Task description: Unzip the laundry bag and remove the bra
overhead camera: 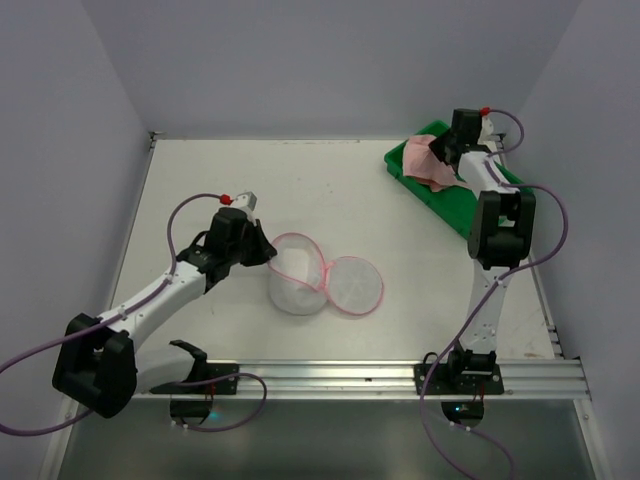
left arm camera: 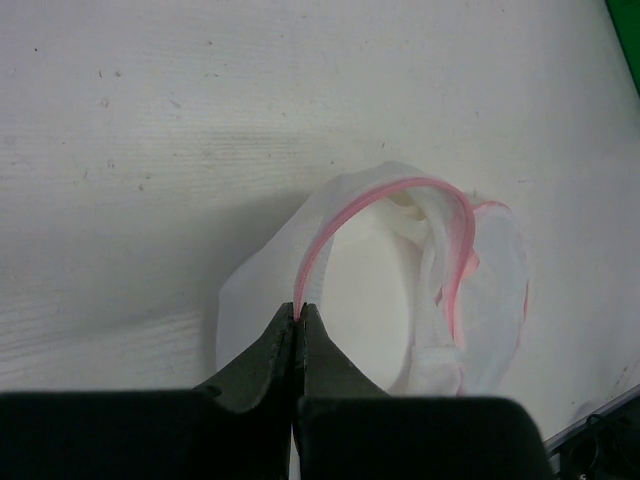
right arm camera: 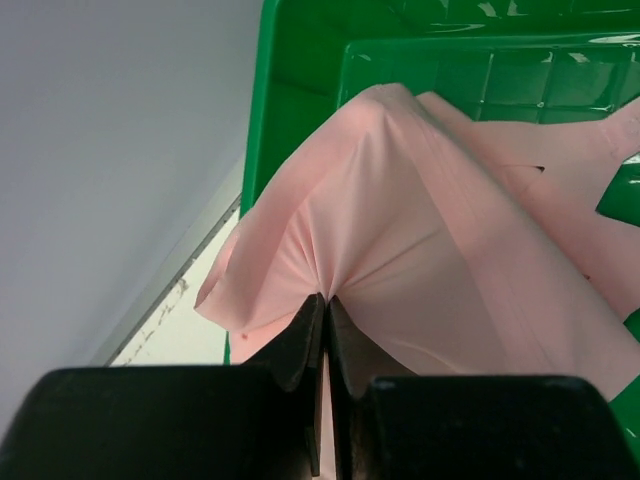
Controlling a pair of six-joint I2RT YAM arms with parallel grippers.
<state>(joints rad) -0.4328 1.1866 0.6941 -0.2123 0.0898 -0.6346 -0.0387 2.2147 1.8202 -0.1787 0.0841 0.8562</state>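
Observation:
The white mesh laundry bag (overhead camera: 297, 280) lies on its side mid-table, its round pink-trimmed lid flap (overhead camera: 355, 286) open and flat to its right. My left gripper (overhead camera: 268, 251) is shut on the bag's pink zip rim (left arm camera: 322, 245) at the mouth's left edge; the bag looks empty inside in the left wrist view (left arm camera: 365, 300). My right gripper (overhead camera: 440, 152) is shut on the pink bra (overhead camera: 428, 165), pinching a fold of its fabric (right arm camera: 400, 220) over the green tray (overhead camera: 460, 200) at the back right.
The green plastic tray (right arm camera: 300, 60) sits by the right wall at the table's far right corner. A metal rail (overhead camera: 380, 378) runs along the near edge by the arm bases.

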